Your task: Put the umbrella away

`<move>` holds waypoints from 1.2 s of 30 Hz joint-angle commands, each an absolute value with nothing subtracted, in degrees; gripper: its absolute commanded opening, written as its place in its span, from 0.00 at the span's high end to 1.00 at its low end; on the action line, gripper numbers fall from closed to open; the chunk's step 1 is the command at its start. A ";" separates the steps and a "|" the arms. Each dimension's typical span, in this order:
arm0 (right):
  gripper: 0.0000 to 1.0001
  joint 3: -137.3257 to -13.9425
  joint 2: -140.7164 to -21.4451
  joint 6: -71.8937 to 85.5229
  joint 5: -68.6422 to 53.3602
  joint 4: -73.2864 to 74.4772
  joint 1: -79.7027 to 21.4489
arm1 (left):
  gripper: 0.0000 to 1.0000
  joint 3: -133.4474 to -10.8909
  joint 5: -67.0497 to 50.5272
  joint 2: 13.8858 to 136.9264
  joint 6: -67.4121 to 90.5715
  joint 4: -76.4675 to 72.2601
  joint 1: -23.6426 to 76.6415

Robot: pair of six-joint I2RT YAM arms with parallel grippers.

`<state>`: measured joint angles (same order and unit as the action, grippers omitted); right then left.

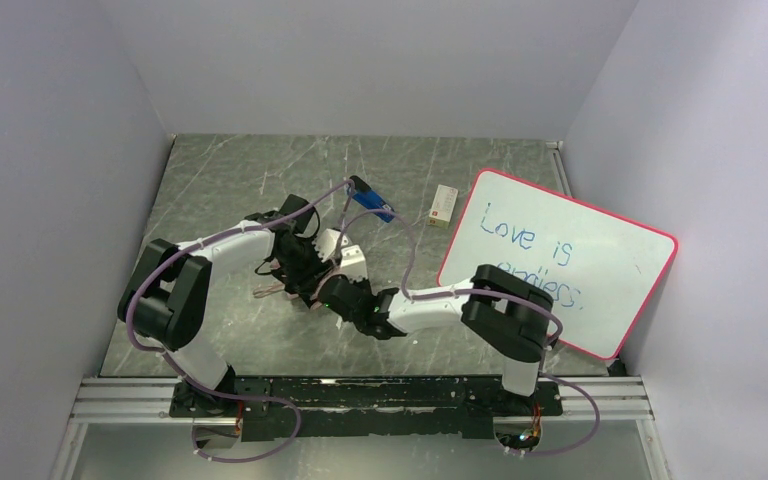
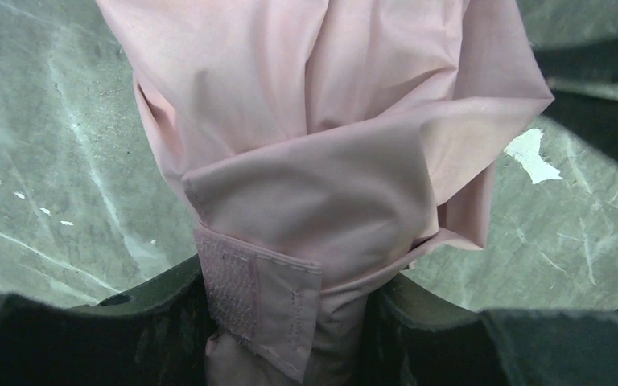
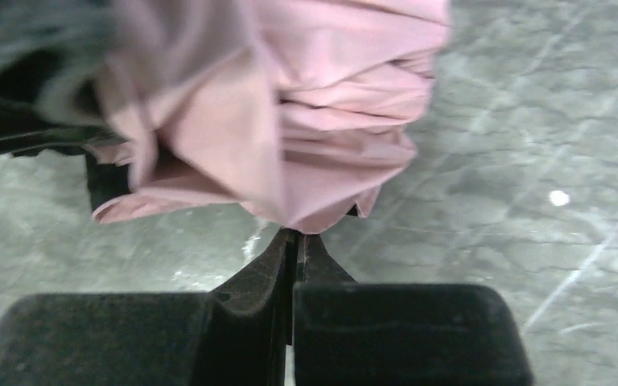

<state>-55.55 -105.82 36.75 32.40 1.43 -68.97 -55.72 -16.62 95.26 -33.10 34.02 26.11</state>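
Left of the whiteboard, gripping the umbrella in the left tool, long axis pointing straight away from it, strap nearest. From the whiteboard side, right tool shut at the fabric's hem; pinching or touching, cannot tell.

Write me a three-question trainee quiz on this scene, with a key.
1. True or false: the left claw is closed around the umbrella.
2. The right claw's jaws stand: A) wide open, B) closed together, C) out of view.
3. Which word opens the writing on the whiteboard?

Key: 1 true; 2 B; 3 Love.
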 commanded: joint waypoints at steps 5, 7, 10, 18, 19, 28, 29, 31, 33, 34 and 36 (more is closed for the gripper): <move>1.00 -47.99 -105.97 35.00 32.67 16.06 -65.02 | 0.71 -56.24 -10.50 96.06 -32.78 34.84 25.75; 1.00 -47.27 -105.07 33.70 30.57 14.92 -65.20 | 0.73 -55.83 -10.30 96.32 -32.72 34.47 25.75; 1.00 -45.68 -103.19 31.50 27.10 13.10 -66.34 | 0.76 -55.64 -9.95 96.50 -32.17 33.96 25.75; 1.00 -39.66 -96.04 30.51 19.74 12.34 -70.86 | 0.86 -56.34 -7.07 97.06 -29.03 31.77 25.25; 1.00 -39.04 -95.30 30.72 19.03 12.50 -71.30 | 0.89 -56.60 -6.93 97.16 -28.86 31.61 24.96; 1.00 -38.83 -92.84 33.31 17.13 16.16 -71.79 | 0.95 -57.35 -3.79 98.00 -29.29 31.10 24.18; 1.00 -38.92 -92.50 33.34 16.61 16.59 -71.76 | 0.95 -57.29 -3.14 97.88 -29.15 30.86 24.17; 1.00 -39.04 -91.62 33.53 15.46 17.69 -71.78 | 0.95 -57.13 -1.87 97.55 -28.86 30.25 24.17; 1.00 -38.86 -90.69 33.13 13.76 18.36 -71.80 | 0.95 -56.95 -1.01 97.40 -28.67 29.79 24.17; 1.00 -38.67 -89.94 32.83 12.90 18.70 -71.82 | 0.95 -56.83 -0.64 97.38 -28.65 29.58 24.17; 1.00 -38.53 -89.24 31.58 10.27 19.08 -71.76 | 0.95 -56.69 -0.21 97.21 -28.81 29.28 24.17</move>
<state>-41.58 -91.05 33.19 19.62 1.89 -70.24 -56.36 -18.06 96.53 -28.82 34.92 27.18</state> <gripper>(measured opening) 0.017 0.491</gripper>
